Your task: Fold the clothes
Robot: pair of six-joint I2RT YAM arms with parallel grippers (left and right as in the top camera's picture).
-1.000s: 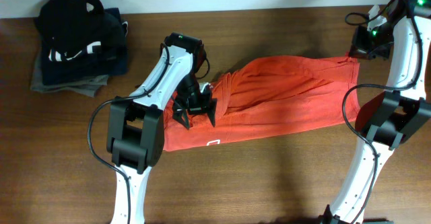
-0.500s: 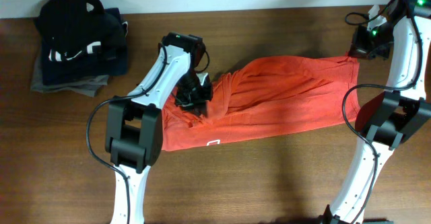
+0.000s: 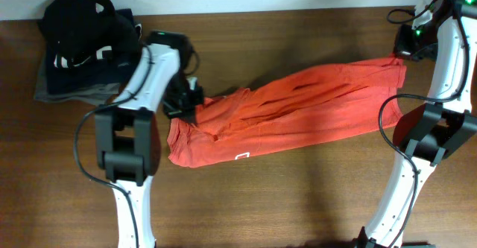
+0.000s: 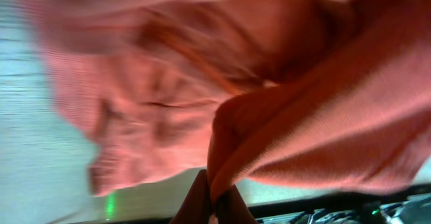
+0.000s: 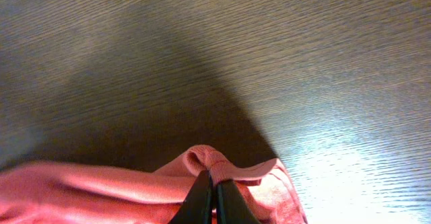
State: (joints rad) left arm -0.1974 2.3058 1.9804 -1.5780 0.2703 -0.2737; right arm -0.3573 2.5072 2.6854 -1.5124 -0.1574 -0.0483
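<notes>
T-shirt (image 3: 298, 110) stretches out overhead; wrist views show fingers (image 5: 197, 200) pinching folds.

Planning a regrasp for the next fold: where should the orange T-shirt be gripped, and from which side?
Probably the near-left corner of the T-shirt, from the robot's side: it lies unheld on the table with its edge exposed, while the left gripper and right gripper pinch the bunched far ends.

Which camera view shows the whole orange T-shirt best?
The overhead view: the T-shirt lies stretched out, both ends visible. Left wrist view shows only blurred folds, right wrist view only one pinched corner.
</notes>
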